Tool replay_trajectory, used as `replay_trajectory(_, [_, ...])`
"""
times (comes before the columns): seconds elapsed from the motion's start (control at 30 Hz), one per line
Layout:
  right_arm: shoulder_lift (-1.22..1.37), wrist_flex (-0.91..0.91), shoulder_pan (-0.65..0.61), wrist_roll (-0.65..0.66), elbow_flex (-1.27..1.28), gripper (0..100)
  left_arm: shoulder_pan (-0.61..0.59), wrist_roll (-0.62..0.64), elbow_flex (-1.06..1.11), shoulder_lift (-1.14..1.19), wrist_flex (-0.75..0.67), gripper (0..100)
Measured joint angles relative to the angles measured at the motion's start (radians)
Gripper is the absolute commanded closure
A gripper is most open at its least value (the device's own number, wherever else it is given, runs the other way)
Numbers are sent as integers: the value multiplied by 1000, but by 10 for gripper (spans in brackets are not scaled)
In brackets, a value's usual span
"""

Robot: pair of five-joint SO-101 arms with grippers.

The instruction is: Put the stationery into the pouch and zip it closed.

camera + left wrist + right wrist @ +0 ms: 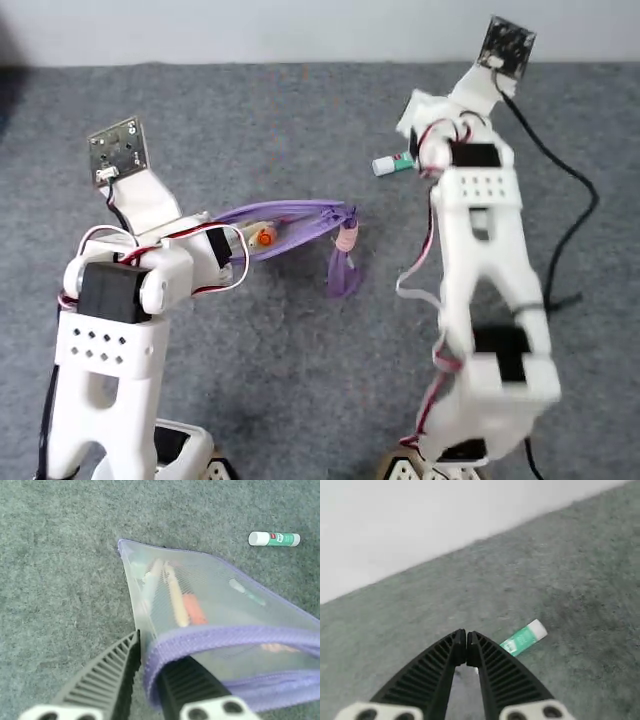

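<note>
Left hand (150, 650) pinches the rim of the pouch (210, 605), pens inside and zip not yet closed; the glue stick (274, 539) lies on the desk (250, 380) near the right hand (466, 639), fingers together and empty.

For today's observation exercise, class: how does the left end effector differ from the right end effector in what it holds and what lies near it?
The left end effector is shut on the purple edge of the pouch; the right end effector is shut on nothing. The left has the part-filled pouch before it; the right has the glue stick lying loose on the grey mat nearby. Both have black ribbed fingers, closed.
</note>
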Motion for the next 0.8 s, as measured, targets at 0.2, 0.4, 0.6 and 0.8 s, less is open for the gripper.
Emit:
replay_trajectory(0.2, [359, 0, 2, -2, -318, 991, 0, 0, 0, 0, 0, 989])
replay_trajectory(0.4, [603, 0, -14, -2, -589, 991, 0, 0, 0, 0, 0, 989])
replay_trajectory(0.6, [798, 64, -23, 35, -726, 991, 0, 0, 0, 0, 0, 989])
replay_trajectory(0.8, [819, 356, -6, 43, -825, 991, 0, 0, 0, 0, 0, 989])
